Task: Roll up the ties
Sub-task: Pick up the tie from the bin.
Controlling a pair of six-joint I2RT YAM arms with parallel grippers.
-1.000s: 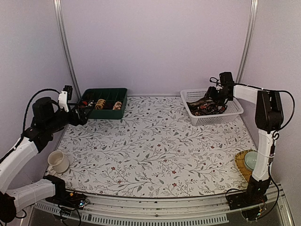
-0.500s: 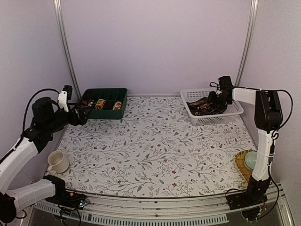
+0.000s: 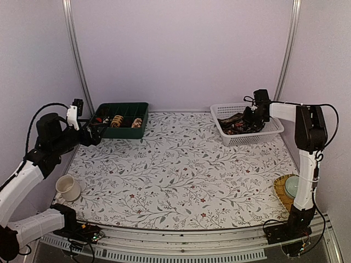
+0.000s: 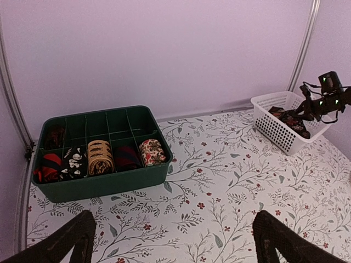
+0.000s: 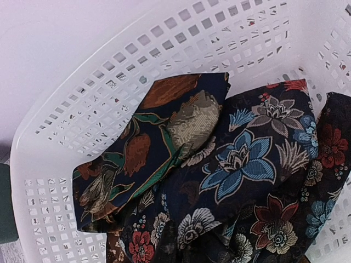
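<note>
Several loose ties [image 3: 237,126] lie heaped in the white mesh basket [image 3: 269,133] at the back right. My right gripper [image 3: 248,117] is down among them. In the right wrist view a dark tie with blue and red flowers [image 5: 249,164] fills the frame, and a navy tie with brown and green shapes [image 5: 145,148] lies over it; the cloth bunches at the bottom middle, where my shut jaws pinch it, their tips hidden. Several rolled ties [image 4: 100,157] sit in the green tray [image 4: 98,186]. My left gripper [image 4: 178,246] hovers open over the tablecloth, near the tray.
A white cup [image 3: 68,188] stands at the near left by the left arm's base. A pale bowl on a woven mat [image 3: 289,187] sits at the near right. Lilac walls close in the back and both sides.
My right gripper has sunk lower into the basket and closed on the heaped cloth. The left arm has not moved.
</note>
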